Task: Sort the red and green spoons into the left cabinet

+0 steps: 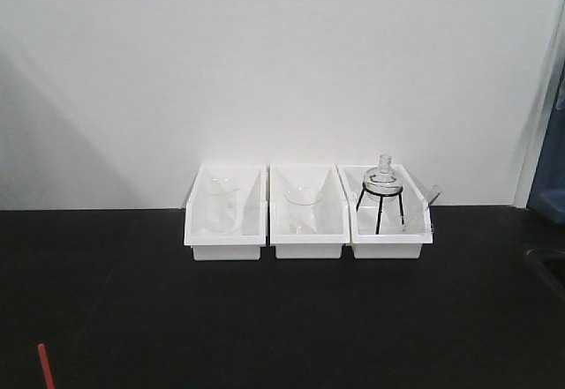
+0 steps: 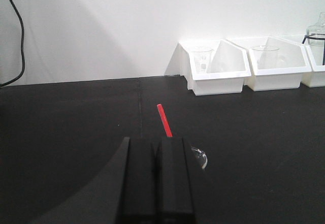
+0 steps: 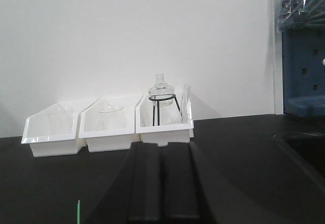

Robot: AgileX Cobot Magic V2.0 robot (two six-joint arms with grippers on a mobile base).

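Black table against a white wall. Three white bins in a row at the back edge: left bin holds a clear beaker, middle bin a second beaker, right bin a black three-legged stand carrying a glass flask, with a glass tube leaning in its right corner. Red spoon: only its handle shows, slanting on the table well in front of the bins, near the table's front left corner in the front view; its near end passes out of sight behind the left gripper. That gripper's two black fingers sit pressed together, only a thin seam between them; the handle lines up with the right-hand finger, not the seam, and contact cannot be told. A small clear object lies just right of the fingers, too faint to identify. Right gripper is closed too, nothing between its fingers, facing the right bin. Green spoon: a thin green sliver on the table, off to the left of that gripper and apart from it. Blue rack at far right.
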